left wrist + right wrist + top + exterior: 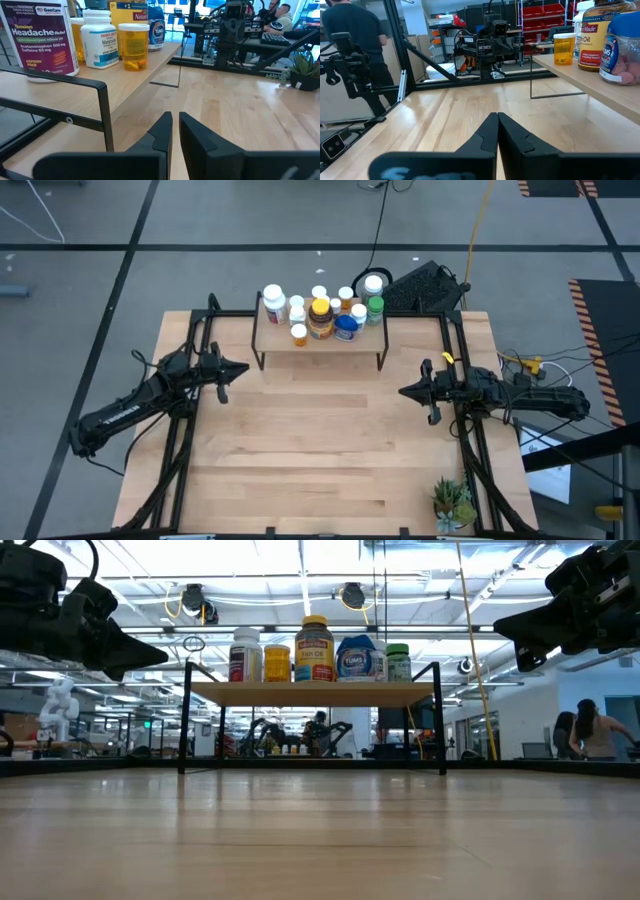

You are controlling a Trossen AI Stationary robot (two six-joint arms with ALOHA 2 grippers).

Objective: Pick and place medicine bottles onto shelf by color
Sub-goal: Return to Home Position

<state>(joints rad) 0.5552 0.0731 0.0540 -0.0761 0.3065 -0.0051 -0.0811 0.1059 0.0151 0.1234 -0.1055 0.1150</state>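
Several medicine bottles stand upright on the shelf, a light-wood board on thin black legs at the table's far middle. In the low view they stand in a row on its top. My left gripper hangs shut over the table, left of the shelf's near left leg, holding nothing. My right gripper hangs shut to the right of the shelf's near right leg, also holding nothing. Both point toward the table's middle.
A small green potted plant stands near the table's near right corner. Black frame rails run along the table's left and right sides. Bare wood lies between the grippers and toward the near edge. A black, wedge-shaped object stands behind the shelf's right end.
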